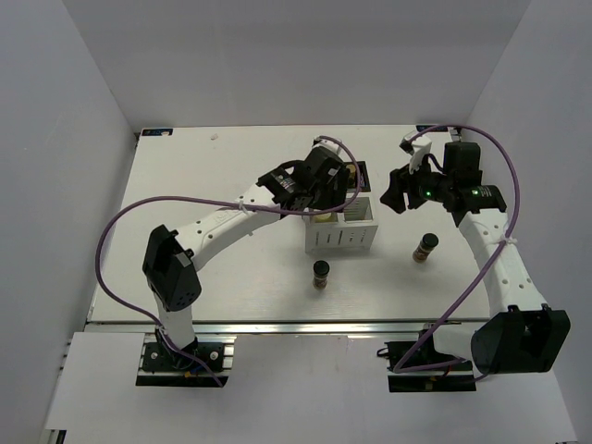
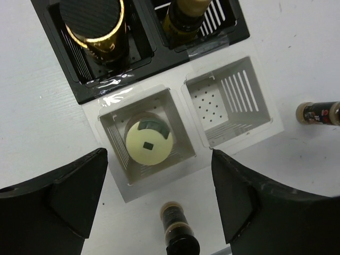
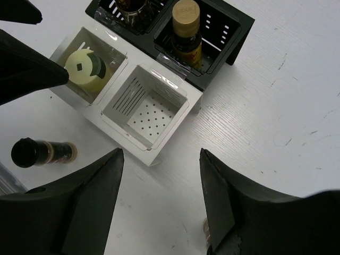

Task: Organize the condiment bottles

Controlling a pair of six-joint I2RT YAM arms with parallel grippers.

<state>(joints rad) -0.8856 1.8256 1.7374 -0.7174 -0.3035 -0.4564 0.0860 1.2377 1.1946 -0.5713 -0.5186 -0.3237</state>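
Two tall dark bottles stand in the black compartments of the box. In a white compartment sits the cream conical bottle; the white compartment beside it holds nothing. My left gripper hangs open above the cream bottle, nothing between its fingers. Two short dark-capped jars stand on the table, one in front of the box and one to its right. My right gripper is open over bare table right of the box, and its finger hides most of the right jar.
The white-and-black box sits mid-table under the left wrist. Purple cables loop over both arms. White walls close in the table on the left, the back and the right. The left arm's finger shows at the right wrist view's upper left.
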